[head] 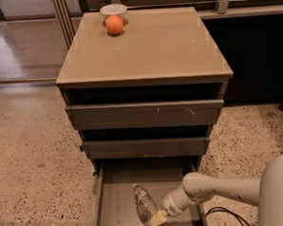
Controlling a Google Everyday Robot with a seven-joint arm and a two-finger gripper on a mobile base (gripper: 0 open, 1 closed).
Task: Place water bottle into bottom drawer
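Observation:
The water bottle (pixel 144 204), clear with a ribbed body, is held tilted in my gripper, being lowered into the open bottom drawer (pixel 117 185), its neck end pointing toward the back left. My gripper (pixel 155 218) is at the bottle's lower end near the drawer's front edge, reaching in from the right on a white arm. It is coming down into the drawer, closed around the bottle's base.
Two shallower drawers (pixel 144 114) above stand partly open. An orange (pixel 114 24) and a white bowl (pixel 113 10) sit at the back of the cabinet top (pixel 147 48). Speckled floor lies on both sides; a dark cable (pixel 223 213) runs at the lower right.

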